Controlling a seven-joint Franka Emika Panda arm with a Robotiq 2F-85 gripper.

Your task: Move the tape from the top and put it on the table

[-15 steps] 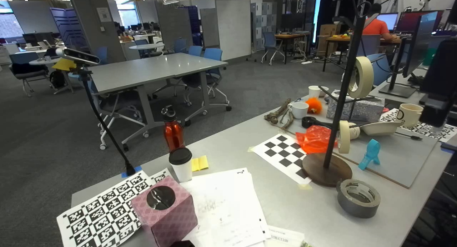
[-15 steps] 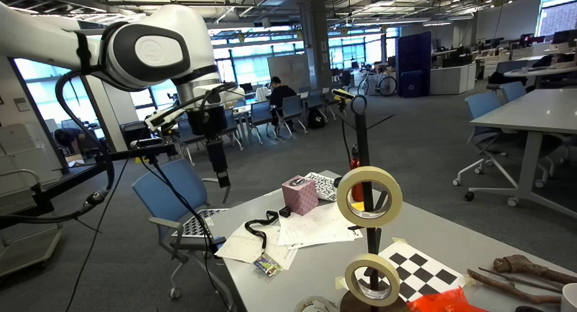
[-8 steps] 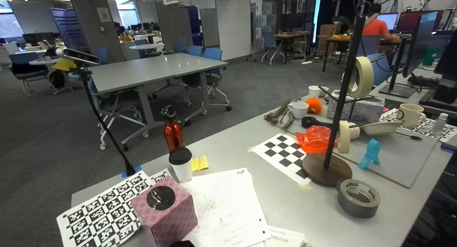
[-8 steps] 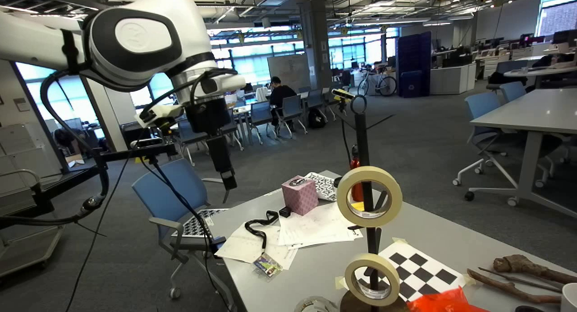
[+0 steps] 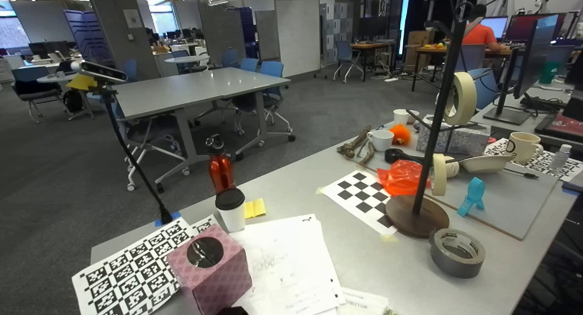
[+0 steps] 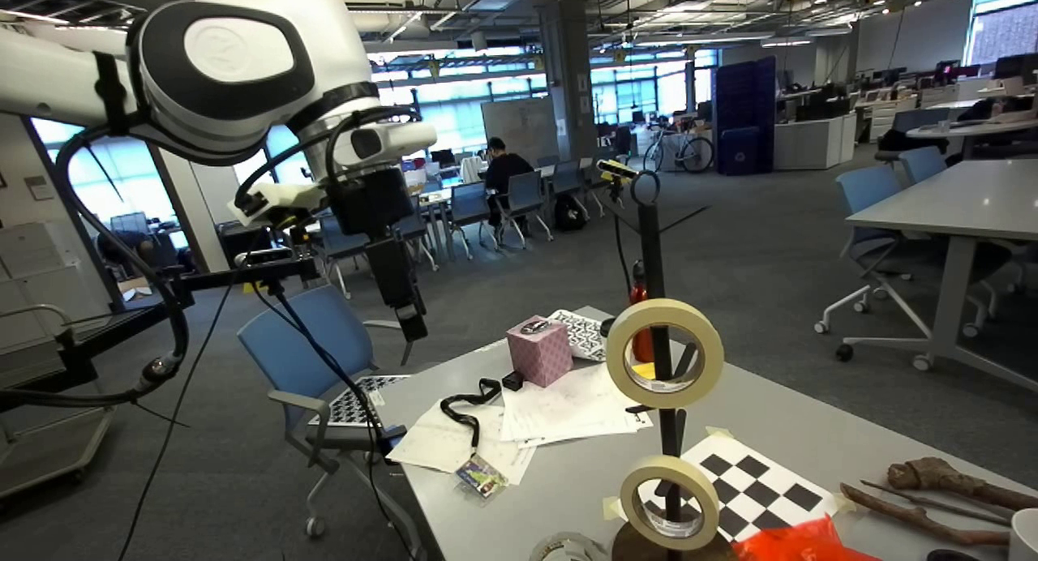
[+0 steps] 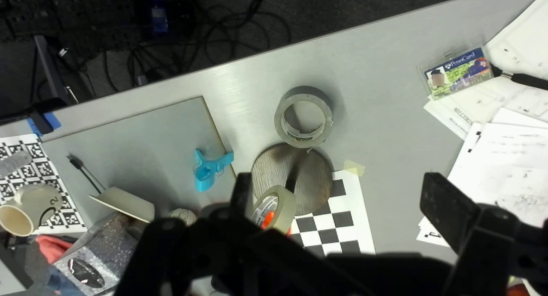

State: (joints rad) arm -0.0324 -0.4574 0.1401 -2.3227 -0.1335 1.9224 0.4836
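The black two-finger gripper [image 7: 337, 185] hangs midair, jaws spread wide, presumably for a coming grasp, holding and touching nothing. Well apart, the wide cream masking-tape roll [image 5: 465, 99] hangs high on the thin dark pole stand [image 5: 438, 119], apparently by its open centre, above a smaller cream roll [image 5: 439, 175]; the stand's round dark-brown wooden base [image 5: 405, 219], presumably for steadiness, rests on the white-grey tabletop [image 5: 364, 265].

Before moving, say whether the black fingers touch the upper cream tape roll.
Apart: in an exterior view, background shows between the fingers and upper roll.
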